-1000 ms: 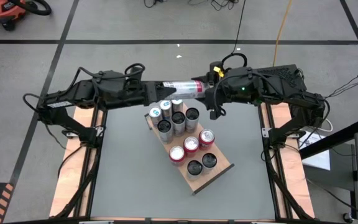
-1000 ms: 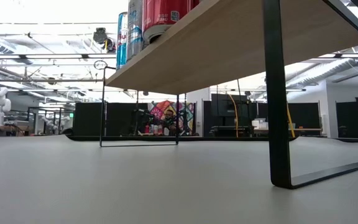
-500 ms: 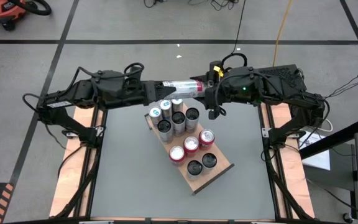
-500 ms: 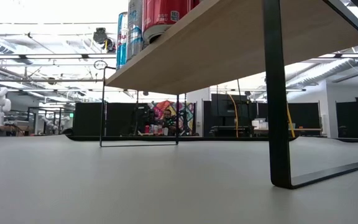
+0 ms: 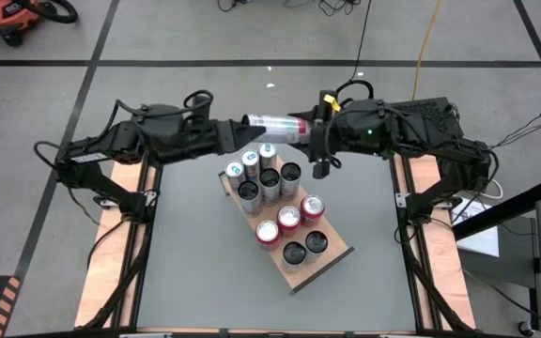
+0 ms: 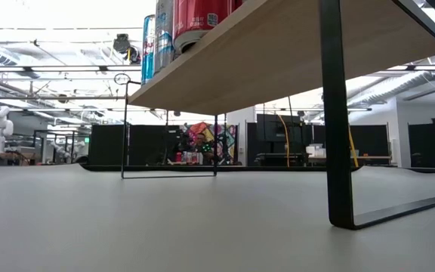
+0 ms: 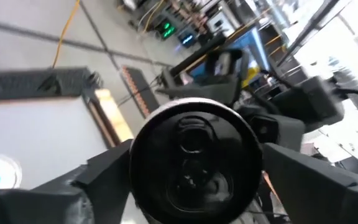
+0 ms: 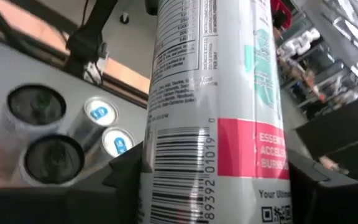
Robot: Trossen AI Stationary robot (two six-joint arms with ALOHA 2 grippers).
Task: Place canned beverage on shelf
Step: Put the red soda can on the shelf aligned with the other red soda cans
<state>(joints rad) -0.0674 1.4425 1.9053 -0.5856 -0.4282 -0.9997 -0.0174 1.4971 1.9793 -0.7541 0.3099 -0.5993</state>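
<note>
Right gripper [image 5: 314,134] is closed on one end of a slim white-and-red can [image 5: 275,125], which is held lying sideways in the air above the far end of the shelf [image 5: 330,259]. In the right wrist view the can [image 8: 213,106] is seen clamped between the dark fingers [image 8: 124,180], barcode side facing the camera. Left gripper [image 5: 239,131] is seen at the can's other end; in the left wrist view its fingers [image 7: 104,163] are spread on either side of the can top [image 7: 194,163], but contact cannot be told. Eleven upright cans are stood on the shelf: a far group [image 5: 262,175] and a near group [image 5: 292,229]. The shelf is set diagonally on the grey table [image 5: 195,272].
</note>
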